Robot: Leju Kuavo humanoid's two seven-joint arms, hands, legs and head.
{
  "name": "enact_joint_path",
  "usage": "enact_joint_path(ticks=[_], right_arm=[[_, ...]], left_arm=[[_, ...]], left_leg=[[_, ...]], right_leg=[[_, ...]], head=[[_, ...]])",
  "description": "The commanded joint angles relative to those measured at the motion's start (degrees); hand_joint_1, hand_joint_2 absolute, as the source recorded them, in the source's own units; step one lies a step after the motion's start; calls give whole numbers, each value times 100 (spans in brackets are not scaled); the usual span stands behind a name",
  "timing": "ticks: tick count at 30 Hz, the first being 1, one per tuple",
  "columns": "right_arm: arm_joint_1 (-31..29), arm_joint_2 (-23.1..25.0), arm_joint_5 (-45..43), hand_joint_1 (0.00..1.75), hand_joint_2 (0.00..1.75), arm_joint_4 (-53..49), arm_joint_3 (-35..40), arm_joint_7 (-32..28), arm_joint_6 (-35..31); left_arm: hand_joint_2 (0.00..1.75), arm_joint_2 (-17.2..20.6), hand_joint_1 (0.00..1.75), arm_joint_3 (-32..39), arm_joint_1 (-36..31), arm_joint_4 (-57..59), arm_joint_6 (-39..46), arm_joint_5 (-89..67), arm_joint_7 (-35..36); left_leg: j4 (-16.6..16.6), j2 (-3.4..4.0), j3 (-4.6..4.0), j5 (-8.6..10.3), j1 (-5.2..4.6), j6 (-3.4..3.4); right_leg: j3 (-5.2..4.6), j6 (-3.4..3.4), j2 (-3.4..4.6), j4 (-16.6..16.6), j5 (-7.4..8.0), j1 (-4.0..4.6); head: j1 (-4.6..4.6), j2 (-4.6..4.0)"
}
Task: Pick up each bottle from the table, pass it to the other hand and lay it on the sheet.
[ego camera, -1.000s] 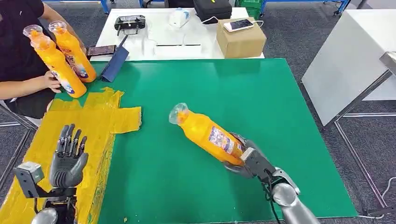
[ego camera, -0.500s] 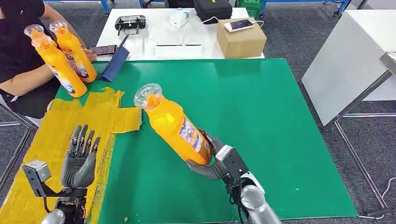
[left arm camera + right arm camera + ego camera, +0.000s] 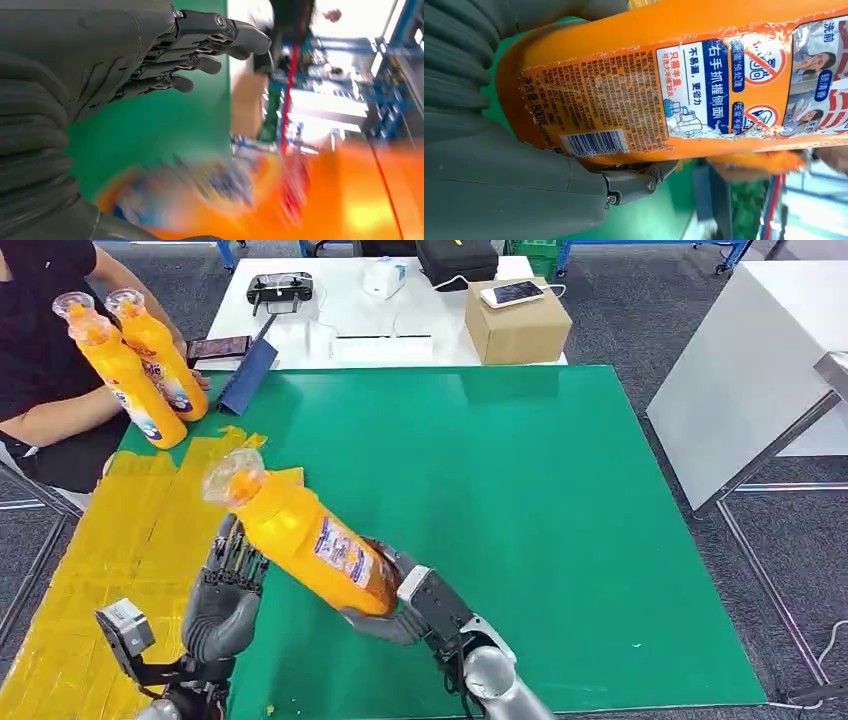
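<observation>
Right hand (image 3: 400, 605) grips bottle (image 3: 305, 537) base, fingers mostly hidden; left hand (image 3: 228, 592) open, fingertips behind bottle.

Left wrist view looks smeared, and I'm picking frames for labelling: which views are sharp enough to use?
Left wrist view: the orange bottle is a motion-blurred smear, though the left hand is crisp. Right wrist view: the bottle's label is sharp and readable. Head view: evenly lit, everything in focus.
</observation>
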Motion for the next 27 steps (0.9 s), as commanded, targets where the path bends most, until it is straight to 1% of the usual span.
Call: enact_joint_path(ticks=[1,4,8,10,11,12,13,16,18,19,21,23,24,26,27], right_arm=[[-195,-91,-10,175,175,742,429,-68,-118],[-146,-133,-19,175,175,699,385,-82,-136],[-135,-74,12,175,175,786,491,-120,-70],[-167,-50,61,175,175,864,644,-124,-53],[-191,-28,104,175,175,927,772,-132,-8],[-199,-11,123,175,175,964,839,-143,-7],[-215,4,151,175,175,1004,943,-159,2],[-336,0,281,175,175,1102,1274,-175,25],[-421,-23,277,175,175,1180,1312,-182,21],[-483,-31,291,175,175,1236,1373,-219,76],[-487,-15,294,175,175,1243,1388,-221,78],[-530,-3,326,175,175,1301,1473,-230,102],[-530,6,326,175,175,1310,1480,-230,100],[-541,8,334,175,175,1321,1500,-230,100],[-568,12,349,175,175,1356,1540,-228,94]], left_arm=[[175,324,0,-922,138,-189,-18,-105,-272],[175,392,0,-1111,149,-230,59,-426,-454],[175,417,0,-1279,48,-201,363,-1034,-619],[175,454,0,-1328,-32,-156,680,-1595,-645],[175,473,0,-1353,-120,-88,981,-2128,-700],[175,484,0,-1363,-181,-13,1162,-2473,-655],[175,508,0,-1361,-280,131,1348,-2862,-538],[175,620,0,-1237,-636,854,1795,-3779,-143],[175,635,0,-1189,-770,1096,1825,-3855,-162],[175,673,0,-1166,-845,1272,2003,-4214,8],[175,706,0,-1120,-871,1335,2003,-4218,9],[175,734,0,-1034,-975,1577,2007,-4316,118],[175,742,0,-1016,-990,1613,2002,-4313,117],[175,730,0,-1005,-989,1630,2003,-4314,116],[175,755,0,-1007,-1014,1685,1946,-4364,169]], left_leg=[[-2,-1,25,-9,11,-15],[-3,-4,12,-3,7,-9],[2,-12,26,-10,15,-19],[2,-9,25,-10,16,-20],[3,-7,27,-12,17,-22],[4,-9,30,-13,18,-24],[-4,-6,14,-2,7,-12],[-4,-9,27,-6,13,-21],[-15,-13,30,3,8,-18],[-14,-7,33,1,10,-19],[-8,1,28,-1,13,-18],[-6,-7,16,1,7,-11],[-1,-11,32,-8,19,-23],[-7,-2,19,0,6,-11],[-5,-2,23,-3,10,-15]], right_leg=[[26,-18,13,-8,-3,10],[14,-11,4,-7,-1,6],[29,-23,5,-7,-6,12],[28,-24,8,-6,-6,14],[29,-25,12,-6,-6,15],[32,-28,12,-5,-8,16],[14,-14,4,-6,-2,5],[27,-24,7,-7,-4,11],[29,-21,1,-14,2,7],[31,-22,8,-14,2,8],[25,-22,16,-11,4,12],[16,-12,2,-8,1,7],[35,-27,9,-9,-4,17],[19,-13,8,-8,0,5],[23,-18,11,-8,-2,8]], head=[[2,0],[2,0],[4,0],[2,0],[0,0],[2,0],[0,0],[2,0],[0,0],[2,0],[0,0],[7,0],[2,0],[2,0],[4,0]])
